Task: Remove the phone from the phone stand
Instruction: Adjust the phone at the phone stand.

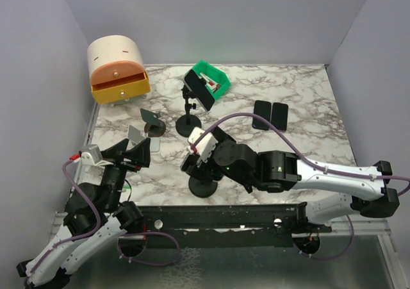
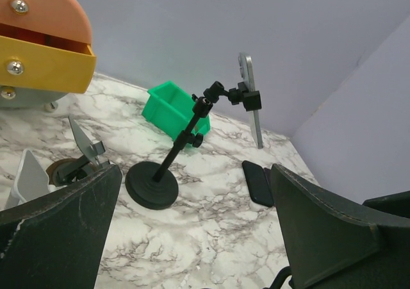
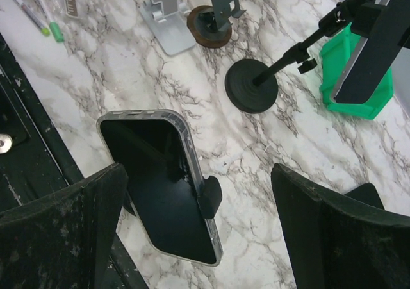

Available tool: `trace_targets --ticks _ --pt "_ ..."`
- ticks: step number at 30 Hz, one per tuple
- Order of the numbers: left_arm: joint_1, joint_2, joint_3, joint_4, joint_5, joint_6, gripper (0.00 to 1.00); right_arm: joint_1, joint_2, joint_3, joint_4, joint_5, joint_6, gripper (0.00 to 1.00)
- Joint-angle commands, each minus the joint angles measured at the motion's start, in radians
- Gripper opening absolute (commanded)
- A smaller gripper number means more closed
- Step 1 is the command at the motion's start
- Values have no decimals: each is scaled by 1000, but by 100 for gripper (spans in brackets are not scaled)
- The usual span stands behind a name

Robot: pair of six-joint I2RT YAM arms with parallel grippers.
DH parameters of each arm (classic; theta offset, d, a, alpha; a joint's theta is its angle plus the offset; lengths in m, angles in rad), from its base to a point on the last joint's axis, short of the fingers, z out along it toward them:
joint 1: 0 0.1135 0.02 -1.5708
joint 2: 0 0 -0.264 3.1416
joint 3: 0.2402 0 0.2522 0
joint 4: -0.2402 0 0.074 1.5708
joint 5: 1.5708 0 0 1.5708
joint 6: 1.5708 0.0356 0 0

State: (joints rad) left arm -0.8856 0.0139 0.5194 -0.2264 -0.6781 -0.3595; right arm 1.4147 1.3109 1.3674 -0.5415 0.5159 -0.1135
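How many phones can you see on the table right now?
4. One phone is clamped in the near stand. One is on the far stand by the green bin. Two lie flat side by side at right. More could hide under the arms.

The left gripper (image 2: 195,173) is spread wide, its dark fingers (image 2: 57,231) filling the bottom corners. Beyond the gap between the jaws, a black phone stand (image 2: 152,185) clamps a phone (image 2: 250,100) seen edge-on, with a green bin (image 2: 168,106) behind it. A second phone (image 2: 256,181) lies flat just past one jaw.
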Motion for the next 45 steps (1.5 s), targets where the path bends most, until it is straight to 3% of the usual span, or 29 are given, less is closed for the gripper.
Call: trace_targets --ticks 1,13,16,22,29,34,45 --pt "-3 -8 -13 -19 19 -14 99 10 33 1 -30 12 8 100" --pt "-4 -3 -29 -3 32 -9 99 42 92 25 -39 82 20 100" --pt "-4 -3 -26 -5 56 -7 99 42 32 -5 10 87 59 100" --pt "-5 17 -10 19 332 -8 98 -8 -253 -238 205 -24 159 100" --pt "-5 62 -46 67 641 -166 96 -73 -485 -497 358 -161 302 99" --pt "-5 92 -137 206 738 -260 90 -74 -537 -597 386 -177 330 97" --pt "-4 243 -160 338 740 -280 68 -81 -504 -683 451 -124 319 88"
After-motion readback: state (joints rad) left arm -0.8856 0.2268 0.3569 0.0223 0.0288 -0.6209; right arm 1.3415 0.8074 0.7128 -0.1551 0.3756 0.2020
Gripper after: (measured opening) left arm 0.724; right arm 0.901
